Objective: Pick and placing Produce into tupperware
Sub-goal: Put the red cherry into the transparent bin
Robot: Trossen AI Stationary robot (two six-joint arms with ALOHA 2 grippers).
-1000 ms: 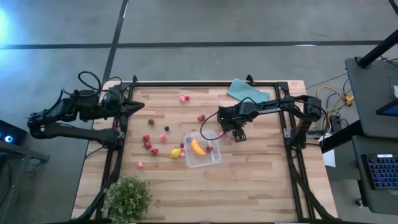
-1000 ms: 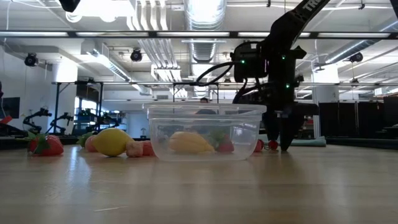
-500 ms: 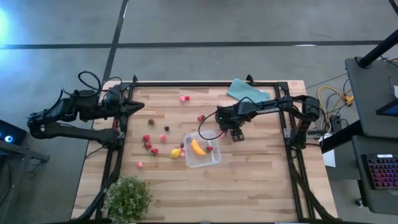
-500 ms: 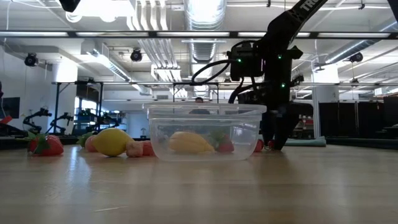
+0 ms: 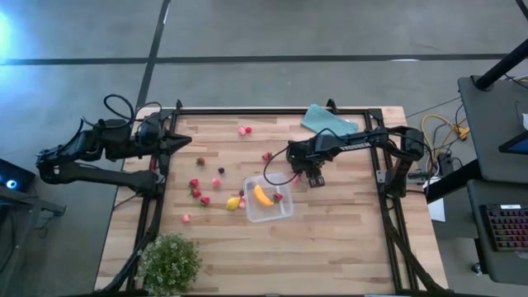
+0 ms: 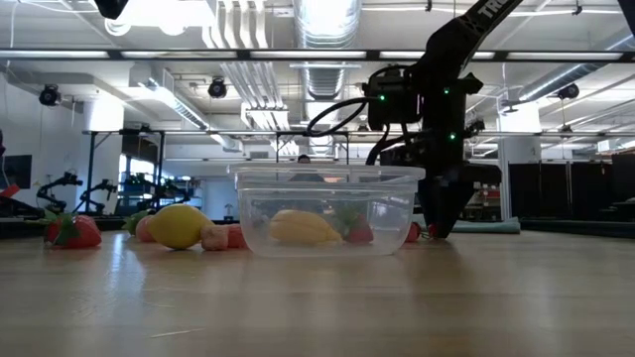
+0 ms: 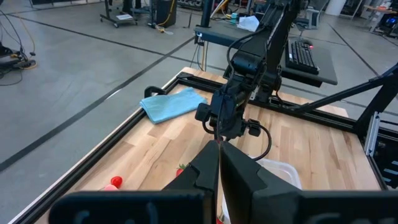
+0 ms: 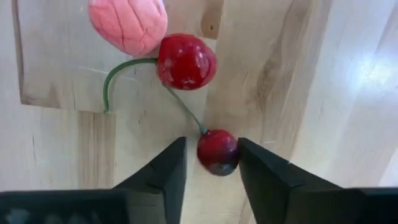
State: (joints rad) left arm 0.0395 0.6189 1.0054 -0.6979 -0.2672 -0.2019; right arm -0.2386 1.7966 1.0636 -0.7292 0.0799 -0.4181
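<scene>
My right gripper (image 8: 212,148) points straight down at the table beside the far right corner of the clear tupperware (image 5: 269,203). Its fingers stand narrowly apart around one red cherry (image 8: 217,152). Thin green stems join this cherry to a second cherry (image 8: 186,61), which lies beside a pink piece (image 8: 127,23). A yellow banana (image 5: 262,195) and a red piece (image 5: 279,196) lie in the tupperware. A lemon (image 5: 233,202) and several red and pink pieces (image 5: 198,191) lie on the wood to its left. My left gripper (image 7: 219,163) waits shut, raised at the table's left edge. My right gripper comes from above, fingers pointing down, with the cherry between them. One finger (image 8: 252,163) meets the cherry's side (image 8: 236,154). The other finger (image 8: 177,163) stands a sliver off it. The cherry rests on the table, its stem leading away to the second cherry.
A folded teal cloth (image 5: 328,121) lies at the far right of the table. A leafy green plant (image 5: 171,262) stands at the near left corner. Two more pink and red pieces (image 5: 244,130) lie toward the far edge. Bare wood stretches near and right of the tupperware.
In the low view my right gripper's fingers have drawn closer together just above the table, beside the tupperware's far right corner. The produce and the tupperware have stayed where they were.
</scene>
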